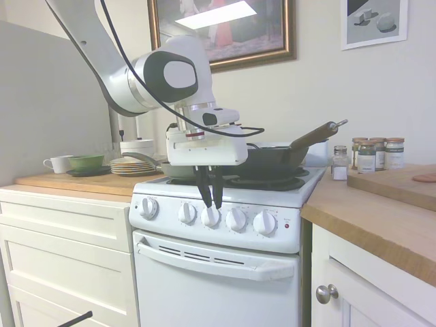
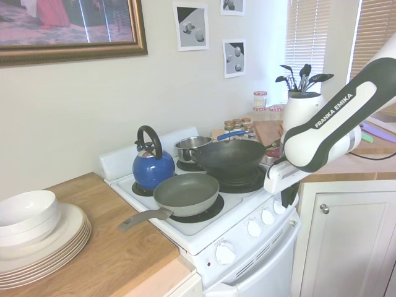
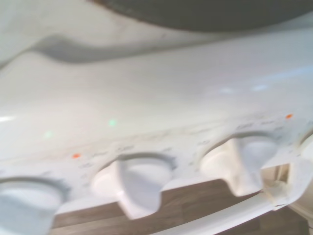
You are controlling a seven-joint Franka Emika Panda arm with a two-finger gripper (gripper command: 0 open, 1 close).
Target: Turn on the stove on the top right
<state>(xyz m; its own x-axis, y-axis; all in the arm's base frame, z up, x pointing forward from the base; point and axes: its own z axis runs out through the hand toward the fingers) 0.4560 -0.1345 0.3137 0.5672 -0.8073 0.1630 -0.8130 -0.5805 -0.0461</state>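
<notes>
The stove is a small white range between wooden worktops, also seen in the second exterior view. Five round white knobs run along its front panel, with a red light at the right end. My gripper hangs straight down over the panel. Its dark fingers stand open with a narrow gap, and their tips reach the top of the middle knob. Whether they touch it I cannot tell. The wrist view shows several knobs blurred, from close by. In the second exterior view the hand covers the panel's far end.
A black wok with a wooden handle sits on the burners just behind the gripper. A frying pan, a blue kettle and a small pot fill the other burners. Stacked plates and spice jars stand on the worktops.
</notes>
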